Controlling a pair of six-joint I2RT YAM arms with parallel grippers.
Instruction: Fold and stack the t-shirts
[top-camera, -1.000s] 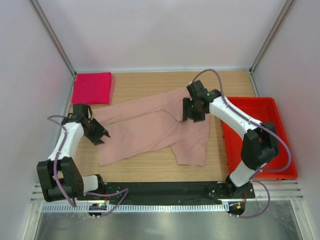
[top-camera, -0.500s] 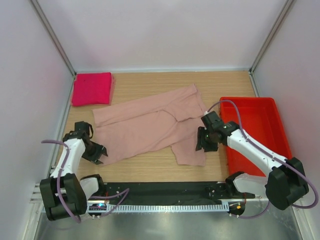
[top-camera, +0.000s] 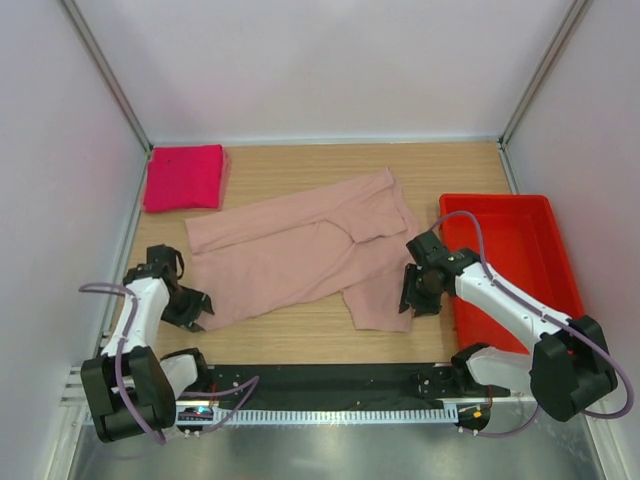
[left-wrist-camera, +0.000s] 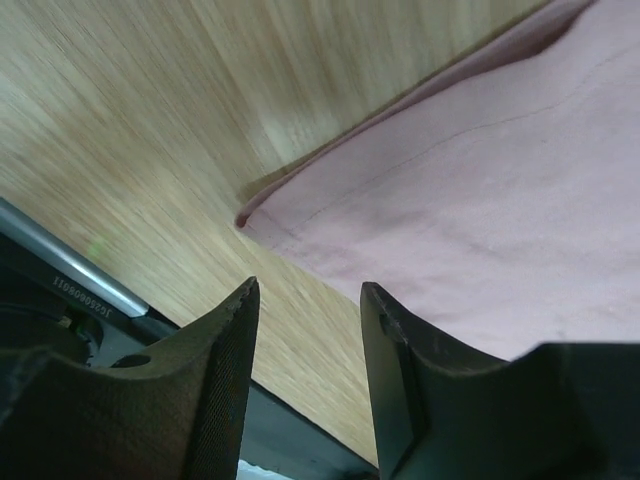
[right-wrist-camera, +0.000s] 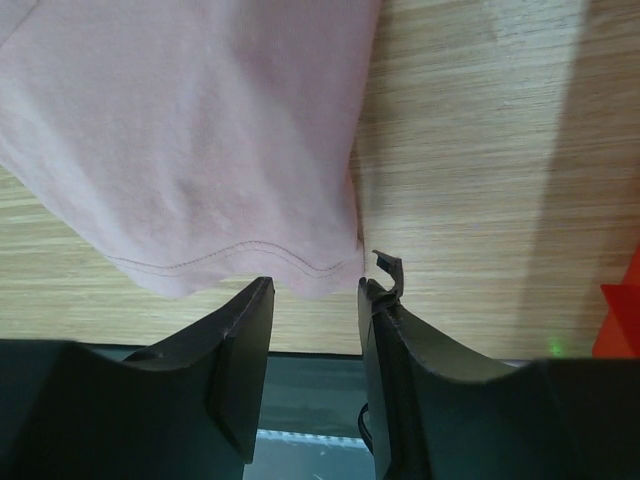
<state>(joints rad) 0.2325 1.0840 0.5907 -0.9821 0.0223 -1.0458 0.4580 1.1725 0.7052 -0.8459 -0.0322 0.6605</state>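
Plainly, the pale pink shirt (top-camera: 300, 255) lay spread and rumpled across the middle of the table (top-camera: 300, 165), not yet folded. The magenta shirt (top-camera: 184, 176) sat folded at the far left corner, just beyond it. The left gripper (top-camera: 195, 305) hung at the pale shirt's near left corner and the right gripper (top-camera: 412, 295) at its near right hem, just beside the red bin (top-camera: 520, 198).

Both pairs of jaws stood apart with nothing between them.

The likely trouble was a missed pinch. The cloth lay thin and flat on the wood, so jaws closing a shade short would catch only air or scrape the table. On the left, the corner (left-wrist-camera: 245, 218) curled into more than one layer, and taking only the top one would leave the rest behind. Uneven lifts by the two arms would skew the shirt.

From above, both grippers seemed to rest on the cloth, and their gaps could not be read. The wrist views showed otherwise: the stitched hem (right-wrist-camera: 250, 262) ended just ahead of the right fingertips, and the left corner lay just ahead of the left ones. Neither wrist view showed the magenta shirt.
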